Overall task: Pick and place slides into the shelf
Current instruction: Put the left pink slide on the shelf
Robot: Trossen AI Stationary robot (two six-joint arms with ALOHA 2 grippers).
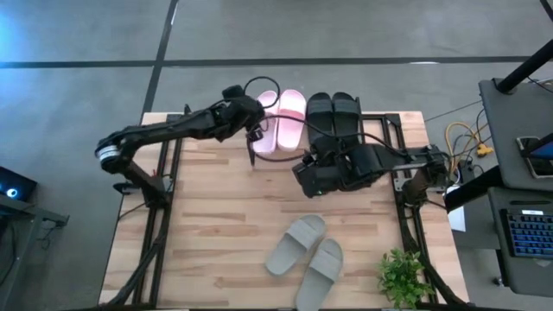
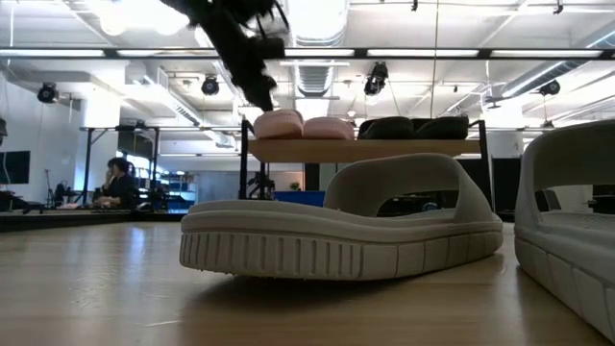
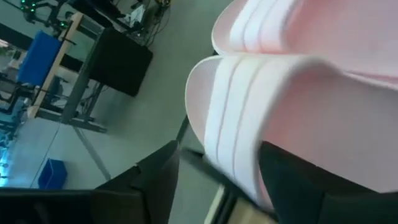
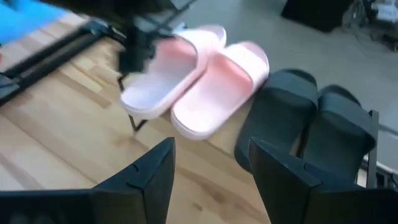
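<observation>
On the shelf (image 1: 380,121) at the table's far edge, the pink slides (image 1: 282,119) lie side by side, with the black slides (image 1: 333,114) next to them on the right. The left gripper (image 1: 256,121) hovers at the left pink slide, its fingers (image 3: 292,180) spread on either side of the strap, released. The left arm reaches diagonally across from the table's left side. The right gripper (image 4: 208,165) moves just in front of the shelf, fingers apart and empty. The grey-green slides (image 1: 307,255) rest on the table (image 1: 216,225) nearer the front.
</observation>
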